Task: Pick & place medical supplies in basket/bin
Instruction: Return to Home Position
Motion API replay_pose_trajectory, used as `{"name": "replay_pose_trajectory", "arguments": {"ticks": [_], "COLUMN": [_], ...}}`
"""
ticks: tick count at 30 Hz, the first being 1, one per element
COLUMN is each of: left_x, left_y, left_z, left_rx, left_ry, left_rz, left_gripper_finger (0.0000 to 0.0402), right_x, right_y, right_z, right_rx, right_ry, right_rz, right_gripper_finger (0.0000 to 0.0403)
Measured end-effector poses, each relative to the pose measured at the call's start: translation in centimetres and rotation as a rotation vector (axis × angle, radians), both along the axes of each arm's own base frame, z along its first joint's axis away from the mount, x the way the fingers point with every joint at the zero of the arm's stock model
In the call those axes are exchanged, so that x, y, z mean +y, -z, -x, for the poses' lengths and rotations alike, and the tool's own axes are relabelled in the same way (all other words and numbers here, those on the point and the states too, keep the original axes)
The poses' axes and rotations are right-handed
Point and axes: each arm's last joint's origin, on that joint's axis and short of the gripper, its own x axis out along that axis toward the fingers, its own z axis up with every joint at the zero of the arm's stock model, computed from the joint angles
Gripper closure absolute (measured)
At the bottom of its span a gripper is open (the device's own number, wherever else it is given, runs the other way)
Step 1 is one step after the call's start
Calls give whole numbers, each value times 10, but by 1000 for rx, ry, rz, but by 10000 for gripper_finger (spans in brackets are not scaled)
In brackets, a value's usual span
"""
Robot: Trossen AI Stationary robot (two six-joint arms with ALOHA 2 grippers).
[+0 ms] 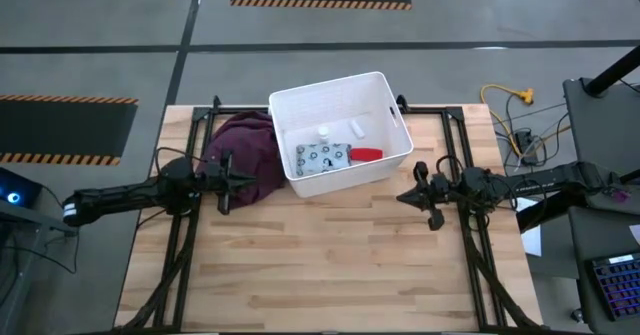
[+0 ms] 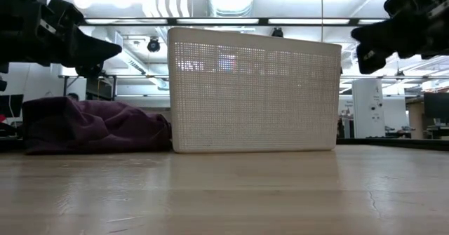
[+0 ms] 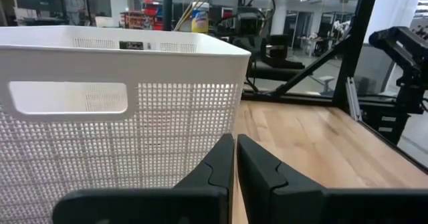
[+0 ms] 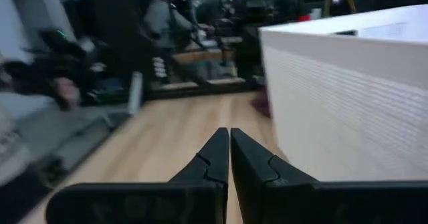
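The white bin (image 1: 340,132) stands at the table's far middle. Inside it lie the red oblong piece (image 1: 366,155), the pale spotted flat packet (image 1: 322,157), the white short cylinder (image 1: 357,128) and the small white round piece (image 1: 323,131). My left gripper (image 1: 246,182) is shut and empty, hovering left of the bin above the maroon cloth's edge; its fingertips (image 3: 235,142) point at the bin's wall (image 3: 120,117). My right gripper (image 1: 402,197) is shut and empty, hovering right of the bin, whose wall shows in the right wrist view (image 4: 348,97).
A maroon cloth (image 1: 243,153) lies heaped against the bin's left side; it also shows in the low view (image 2: 91,126). Bare wooden table (image 1: 330,265) stretches from the bin toward the near edge. A black frame rail runs along each side of the table.
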Motion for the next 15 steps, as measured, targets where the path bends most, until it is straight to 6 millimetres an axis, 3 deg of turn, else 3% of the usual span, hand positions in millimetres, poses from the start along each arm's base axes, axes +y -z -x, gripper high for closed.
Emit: {"name": "replay_pose_trajectory", "arguments": {"ticks": [3,6,15], "left_x": [0,0,1], "left_y": [0,0,0], "left_z": [0,0,0], "left_rx": [-2,-1,-5], "left_ry": [0,-1,-19], "left_rz": [0,12,50], "left_gripper_finger": [400,400,400], "right_x": [1,0,-2], "right_y": [-8,-14,-10], "right_z": [2,4,12], "right_rx": [-80,-145,-104], "right_ry": [-24,-18,43], "right_rz": [-36,35,49], "right_gripper_finger": [394,394,394]}}
